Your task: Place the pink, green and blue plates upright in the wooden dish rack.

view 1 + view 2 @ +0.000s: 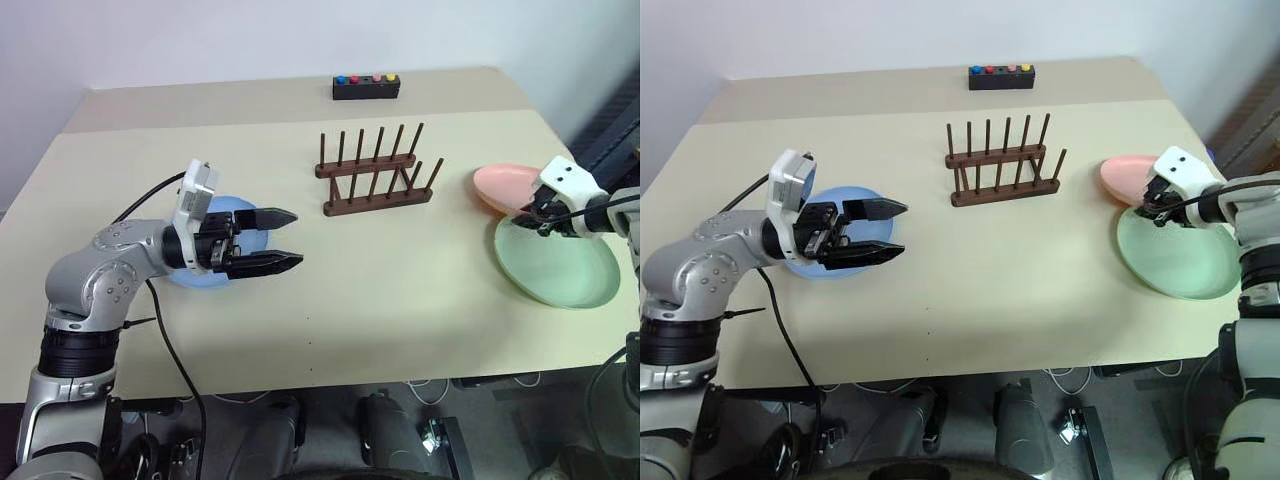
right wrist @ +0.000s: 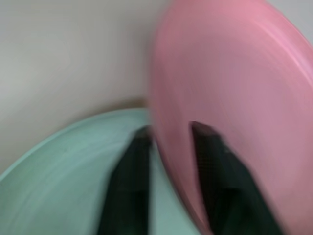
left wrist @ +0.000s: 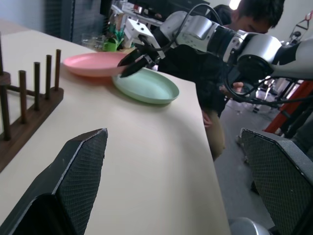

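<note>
Two black fingers of the right gripper (image 1: 1145,208) pinch the pink plate's (image 1: 1128,176) rim near the table's (image 1: 1020,280) right edge; lift it slowly, tilting upright toward the wooden dish rack (image 1: 1002,165). The left gripper (image 1: 880,230) gapes empty.

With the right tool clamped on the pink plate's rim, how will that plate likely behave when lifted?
The pink plate looks thin, shallow and rigid, so it is probably light and keeps its shape. The right tool pinches only its near rim, so it may swing or tilt. Its matte finish suggests moderate grip, though it overlaps the green plate and might nudge it.
</note>
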Available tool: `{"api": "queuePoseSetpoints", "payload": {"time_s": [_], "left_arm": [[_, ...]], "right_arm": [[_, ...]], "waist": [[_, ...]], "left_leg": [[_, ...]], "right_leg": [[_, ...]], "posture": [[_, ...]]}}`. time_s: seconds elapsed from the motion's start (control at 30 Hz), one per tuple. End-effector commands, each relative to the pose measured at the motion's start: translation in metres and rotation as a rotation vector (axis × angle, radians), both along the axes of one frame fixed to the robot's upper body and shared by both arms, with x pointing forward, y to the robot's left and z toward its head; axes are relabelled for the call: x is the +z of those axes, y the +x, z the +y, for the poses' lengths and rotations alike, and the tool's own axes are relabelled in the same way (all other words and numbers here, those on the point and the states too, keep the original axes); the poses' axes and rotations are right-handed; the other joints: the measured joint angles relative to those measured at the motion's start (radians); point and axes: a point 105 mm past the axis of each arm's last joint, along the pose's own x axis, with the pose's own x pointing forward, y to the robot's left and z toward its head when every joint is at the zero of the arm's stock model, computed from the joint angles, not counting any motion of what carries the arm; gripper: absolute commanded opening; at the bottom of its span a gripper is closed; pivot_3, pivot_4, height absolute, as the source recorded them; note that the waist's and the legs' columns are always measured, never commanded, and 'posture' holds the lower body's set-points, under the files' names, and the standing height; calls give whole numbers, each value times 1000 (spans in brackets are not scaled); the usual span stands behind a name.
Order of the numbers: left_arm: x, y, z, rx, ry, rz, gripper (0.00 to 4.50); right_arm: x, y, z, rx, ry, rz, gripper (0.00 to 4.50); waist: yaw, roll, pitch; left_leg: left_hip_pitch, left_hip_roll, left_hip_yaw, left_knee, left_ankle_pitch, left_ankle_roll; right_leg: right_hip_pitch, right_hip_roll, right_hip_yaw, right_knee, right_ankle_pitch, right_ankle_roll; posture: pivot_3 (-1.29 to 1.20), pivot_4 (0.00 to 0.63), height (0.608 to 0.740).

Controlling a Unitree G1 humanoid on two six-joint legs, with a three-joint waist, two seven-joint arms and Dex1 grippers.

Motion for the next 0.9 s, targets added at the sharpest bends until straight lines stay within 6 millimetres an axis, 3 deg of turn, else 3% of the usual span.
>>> {"api": "queuePoseSetpoints", "payload": {"time_s": [0.03,0.23,0.4,0.5,0.67,0.8,0.9], "left_arm": [[8,-1,1,7,-8,-32,4500],[12,2,3,26,-13,-96,4500],[17,2,3,50,-39,-248,4500],[15,3,2,49,-40,-239,4500],[16,6,5,67,-42,-244,4500],[17,4,6,66,-53,-230,4500],[16,3,7,65,-55,-217,4500]], "right_arm": [[16,3,3,16,30,-51,27],[33,5,10,55,52,-101,27],[72,13,18,66,102,-259,27],[96,18,24,66,193,-356,27],[176,19,55,143,766,-596,27],[216,5,62,239,1163,-603,27],[227,-4,68,330,1406,-523,27]], "waist": [[1,0,0],[4,0,0],[3,0,0],[0,0,0],[-2,1,0],[14,0,1],[19,0,1]], "left_leg": [[0,0,0,0,0,0],[0,0,1,1,0,0],[0,0,1,0,0,0],[0,0,2,0,0,0],[0,1,2,0,0,0],[-1,1,1,-1,0,1],[-1,1,1,0,-1,2]], "right_leg": [[0,0,0,0,0,0],[0,0,0,0,0,0],[0,0,1,0,0,0],[-1,0,1,0,0,0],[-1,1,2,0,0,0],[-1,1,1,-1,0,0],[1,1,1,-3,0,0]], "posture": [[0,150,740],[0,150,740],[0,150,740],[0,150,740],[0,150,740],[0,150,740],[0,150,740]]}}
